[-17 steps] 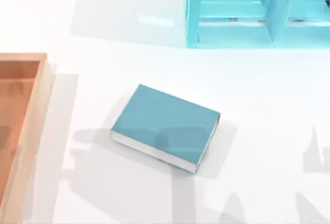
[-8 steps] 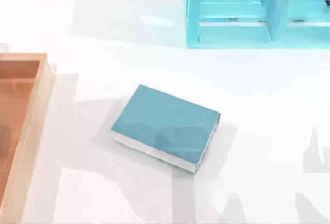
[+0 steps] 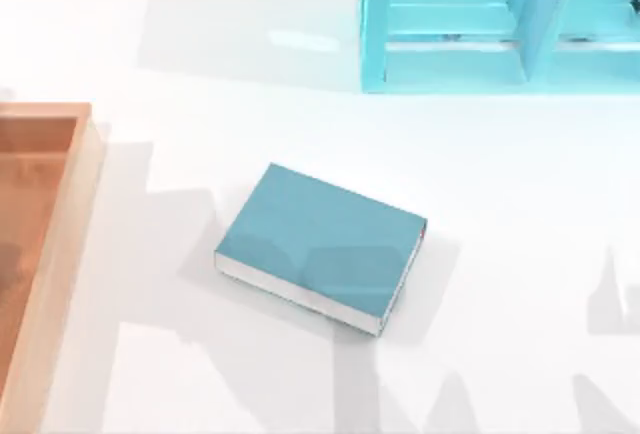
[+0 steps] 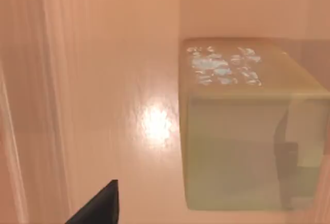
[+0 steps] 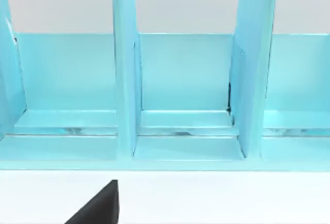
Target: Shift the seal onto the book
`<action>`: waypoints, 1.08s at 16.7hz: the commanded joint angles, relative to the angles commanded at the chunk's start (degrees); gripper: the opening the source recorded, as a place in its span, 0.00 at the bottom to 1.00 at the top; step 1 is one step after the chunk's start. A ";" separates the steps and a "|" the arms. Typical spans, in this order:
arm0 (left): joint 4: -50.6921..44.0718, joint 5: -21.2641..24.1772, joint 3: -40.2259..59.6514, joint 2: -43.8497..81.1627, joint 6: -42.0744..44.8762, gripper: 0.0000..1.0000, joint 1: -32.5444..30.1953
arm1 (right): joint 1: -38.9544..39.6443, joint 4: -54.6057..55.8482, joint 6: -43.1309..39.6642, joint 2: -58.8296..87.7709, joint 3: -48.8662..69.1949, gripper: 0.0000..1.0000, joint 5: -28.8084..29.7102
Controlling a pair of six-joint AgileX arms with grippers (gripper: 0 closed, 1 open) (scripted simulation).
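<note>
One teal book (image 3: 320, 247) lies flat mid-table, its cover bare. Off at the left, the seal (image 4: 247, 126) sits inside the wooden tray (image 3: 40, 254), close under the left arm's wrist camera.

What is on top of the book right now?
Nothing rests on the book; its teal cover is bare apart from shadows. The seal sits elsewhere, on an orange surface in the left wrist view.

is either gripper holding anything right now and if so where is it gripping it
Cannot be told. The left wrist view shows the seal close ahead in the wooden tray, no fingers closed on it; the book lies bare.
</note>
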 joint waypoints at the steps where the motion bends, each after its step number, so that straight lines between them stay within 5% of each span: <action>1: 2.39 0.00 -1.69 0.56 0.03 1.00 0.03 | 0.00 0.00 0.00 0.00 0.00 1.00 0.00; 6: 15.23 0.02 -10.81 3.80 0.25 1.00 0.19 | 0.00 0.00 0.00 0.00 0.00 1.00 0.00; 12: 17.30 0.03 -12.58 4.46 0.31 1.00 0.24 | 0.00 0.00 0.00 0.00 0.00 1.00 0.00; 18: 17.30 0.03 -12.58 4.46 0.31 0.55 0.24 | 0.00 0.00 0.00 0.00 0.00 1.00 0.00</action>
